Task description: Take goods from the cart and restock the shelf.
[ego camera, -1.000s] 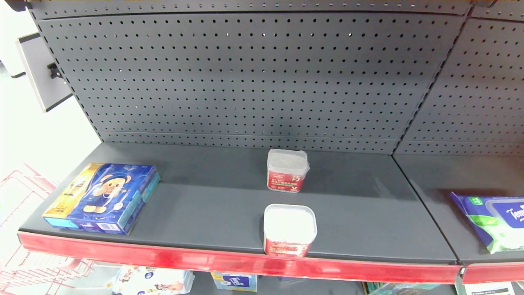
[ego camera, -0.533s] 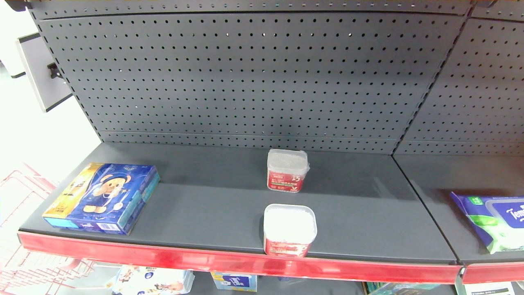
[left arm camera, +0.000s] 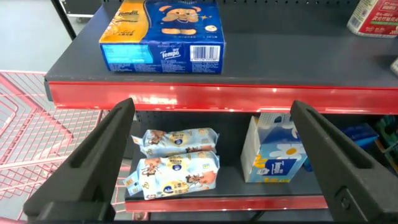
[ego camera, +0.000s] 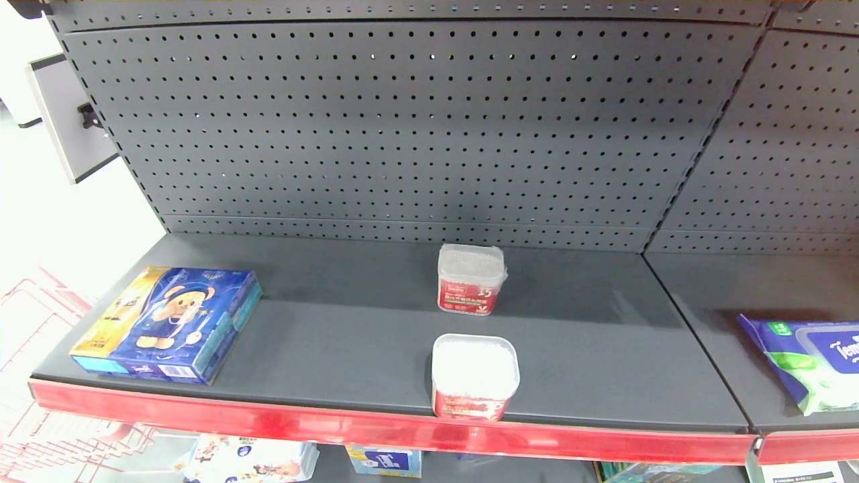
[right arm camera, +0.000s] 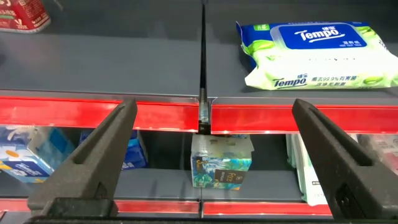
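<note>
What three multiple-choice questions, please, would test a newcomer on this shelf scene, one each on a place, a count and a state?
1. Where on the shelf does the blue bear box lie?
A) front left
B) back middle
C) far right

2. How many red-labelled tubs stand on it?
A) one
B) two
C) four

3. How is the left gripper?
A) open and empty
B) shut on a tub
C) shut on the box

Answers:
1 A: the box lies at the front of the shelf, on the robot's left.
2 B: one tub stands at the front and one behind it.
3 A: its fingers stand wide apart with nothing between them.
</note>
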`<state>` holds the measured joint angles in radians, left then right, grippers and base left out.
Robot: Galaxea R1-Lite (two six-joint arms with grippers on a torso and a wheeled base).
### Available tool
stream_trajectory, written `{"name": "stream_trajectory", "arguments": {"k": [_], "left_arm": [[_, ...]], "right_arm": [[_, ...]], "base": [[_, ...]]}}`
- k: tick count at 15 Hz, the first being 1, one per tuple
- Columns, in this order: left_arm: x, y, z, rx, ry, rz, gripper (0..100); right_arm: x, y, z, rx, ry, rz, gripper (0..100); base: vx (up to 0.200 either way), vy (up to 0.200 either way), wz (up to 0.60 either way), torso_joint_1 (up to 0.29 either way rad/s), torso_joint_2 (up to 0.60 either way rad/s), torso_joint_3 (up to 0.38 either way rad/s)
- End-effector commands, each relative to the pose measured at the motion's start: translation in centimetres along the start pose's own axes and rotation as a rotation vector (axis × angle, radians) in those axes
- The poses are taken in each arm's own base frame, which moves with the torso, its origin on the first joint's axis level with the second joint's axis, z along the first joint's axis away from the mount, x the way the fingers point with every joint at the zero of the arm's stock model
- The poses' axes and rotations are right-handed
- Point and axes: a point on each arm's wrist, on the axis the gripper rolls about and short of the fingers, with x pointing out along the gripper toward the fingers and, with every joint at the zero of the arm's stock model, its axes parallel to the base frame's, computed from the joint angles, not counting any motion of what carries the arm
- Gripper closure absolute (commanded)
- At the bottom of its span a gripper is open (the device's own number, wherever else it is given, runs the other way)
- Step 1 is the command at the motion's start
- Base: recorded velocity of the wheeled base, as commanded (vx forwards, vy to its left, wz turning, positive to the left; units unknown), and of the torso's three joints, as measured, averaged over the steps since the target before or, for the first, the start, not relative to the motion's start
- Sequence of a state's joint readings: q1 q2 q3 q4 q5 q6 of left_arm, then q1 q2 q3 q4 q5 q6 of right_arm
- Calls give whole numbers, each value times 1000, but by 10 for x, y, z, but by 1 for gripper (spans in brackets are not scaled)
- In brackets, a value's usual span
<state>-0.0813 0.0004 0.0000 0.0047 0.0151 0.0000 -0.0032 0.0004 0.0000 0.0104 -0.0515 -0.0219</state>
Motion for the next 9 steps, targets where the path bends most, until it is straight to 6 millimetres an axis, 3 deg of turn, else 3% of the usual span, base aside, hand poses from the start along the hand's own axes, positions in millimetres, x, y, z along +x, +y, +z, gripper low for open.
{"name": "stream_trajectory", "arguments": {"k": [1, 3, 9], "left_arm": [[0, 0, 0, 0, -1, 0, 0], [0, 0, 0, 0, -1, -1, 0], [0, 0, 0, 0, -1, -1, 0]], "right_arm": [[0, 0, 0, 0, 1, -1, 0], [0, 0, 0, -1, 1, 1, 0], [0, 0, 0, -1, 1, 1, 0]], "base": [[0, 0, 0, 0, 0, 0], [0, 0, -300, 1, -1, 1], [0, 0, 0, 0, 0, 0]]}}
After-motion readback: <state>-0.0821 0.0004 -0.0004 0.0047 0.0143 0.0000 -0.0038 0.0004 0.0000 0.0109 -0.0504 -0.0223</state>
